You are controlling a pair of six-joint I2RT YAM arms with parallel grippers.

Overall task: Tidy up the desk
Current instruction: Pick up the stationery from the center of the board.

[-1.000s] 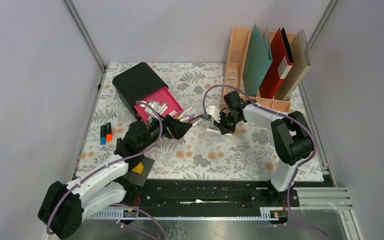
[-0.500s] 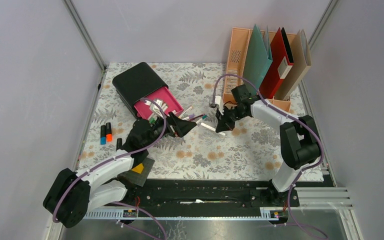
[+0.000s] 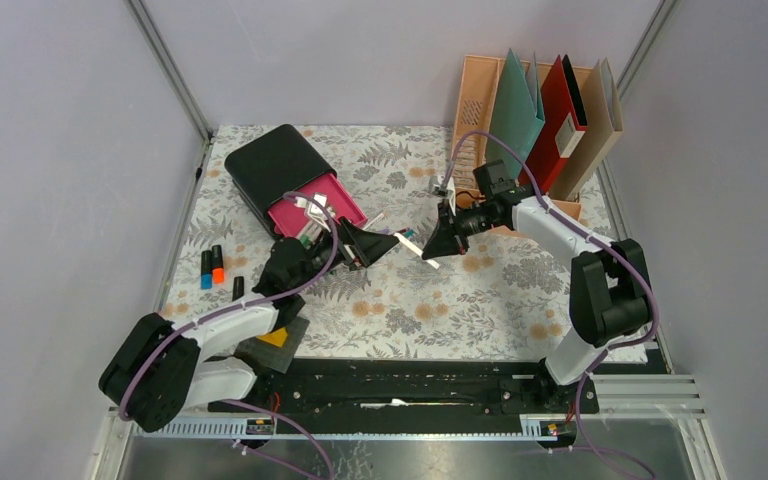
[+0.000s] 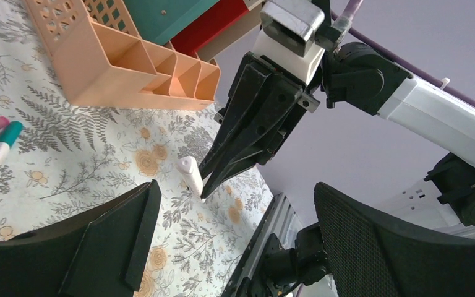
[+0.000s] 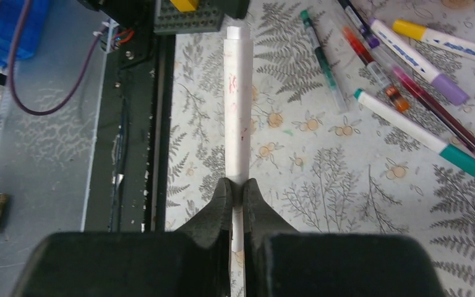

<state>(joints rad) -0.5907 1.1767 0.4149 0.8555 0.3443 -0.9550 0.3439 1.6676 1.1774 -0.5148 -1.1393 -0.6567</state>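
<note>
Both point inward: right end effector [image 3: 432, 247] clamps a white marker [image 5: 236, 105], left end effector [image 3: 388, 241] gapes.

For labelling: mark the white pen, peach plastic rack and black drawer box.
slim white pen [image 5: 237, 117]: right wrist view, mid-barrel.
peach plastic rack [image 4: 89, 65]: left wrist view, wall.
black drawer box [image 3: 275, 162]: top external view, top.

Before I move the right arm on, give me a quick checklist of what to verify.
1. Right claw shut on white pen: ok.
2. Pen lifted off the desk: ok.
3. Left claw open and empty: ok.
4. Pink drawer open: ok.
5. Free room in the drawer: cannot tell, partly hidden.
6. Desk free of loose markers: not ok, several lie there.
</note>
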